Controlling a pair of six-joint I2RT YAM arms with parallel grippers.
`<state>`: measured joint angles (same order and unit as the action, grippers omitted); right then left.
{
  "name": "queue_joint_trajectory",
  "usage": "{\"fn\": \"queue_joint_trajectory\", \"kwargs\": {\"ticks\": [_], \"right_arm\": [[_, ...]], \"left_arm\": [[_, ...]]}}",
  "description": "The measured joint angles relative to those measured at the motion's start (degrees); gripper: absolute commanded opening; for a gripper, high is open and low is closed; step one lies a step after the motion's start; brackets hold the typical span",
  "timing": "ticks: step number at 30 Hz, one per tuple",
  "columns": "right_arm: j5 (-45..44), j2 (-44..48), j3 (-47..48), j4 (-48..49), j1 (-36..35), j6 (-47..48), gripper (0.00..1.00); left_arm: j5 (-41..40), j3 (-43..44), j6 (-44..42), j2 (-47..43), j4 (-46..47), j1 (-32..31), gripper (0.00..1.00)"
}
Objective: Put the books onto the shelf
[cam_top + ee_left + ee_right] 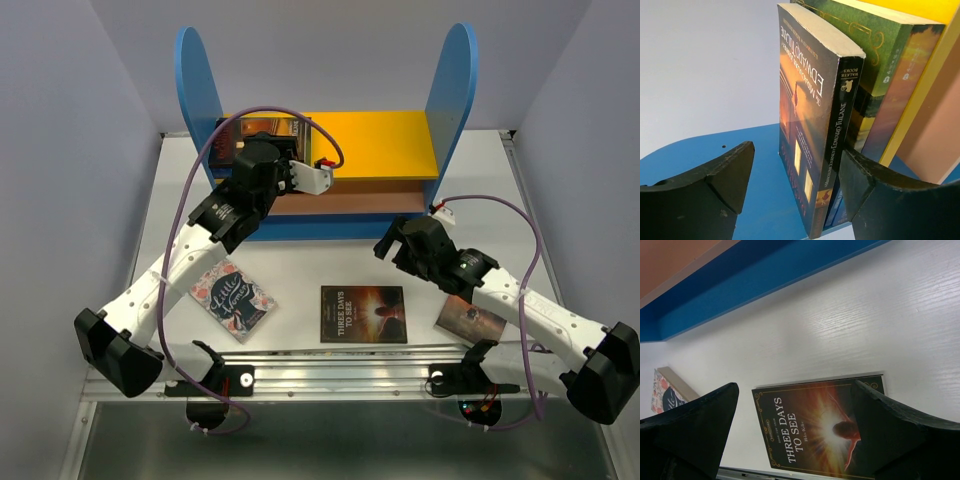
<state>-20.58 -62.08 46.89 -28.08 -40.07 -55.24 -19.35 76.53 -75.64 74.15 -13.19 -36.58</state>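
Paperback books (880,65) lie stacked at the left panel of the blue-sided, yellow-topped shelf (200,80). I see the top one, a dark Edward Tulane paperback (810,125), between the parted jaws of my left gripper (799,155), its cover clear of one jaw. My right gripper (795,390) has its jaws wide over the dark Three Days to See paperback (815,435), which lies flat on the white surface (865,330).

You've got three books lying flat on the bench (300,255): Little Women (233,297), Three Days to See (363,314) and a third one (468,318) on the right. There's one shelf (380,140), with at least two more lying stacked on it: Edward Tulane (810,125) and a green-covered one (880,45).
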Motion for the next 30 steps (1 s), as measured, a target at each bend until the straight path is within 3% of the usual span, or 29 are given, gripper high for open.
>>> {"fn": "queue_joint_trajectory", "kwargs": {"ticks": [15, 30], "right_arm": [[0.0, 0.0, 0.0, 0.0, 0.4, 0.0, 1.0], [0.0, -0.3, 0.4, 0.0, 0.4, 0.0, 1.0]], "left_arm": [[3.2, 5.5, -0.1, -0.1, -11.0, 0.1, 0.79], [4.3, 5.7, -0.4, -0.1, -15.0, 0.1, 0.79]]}}
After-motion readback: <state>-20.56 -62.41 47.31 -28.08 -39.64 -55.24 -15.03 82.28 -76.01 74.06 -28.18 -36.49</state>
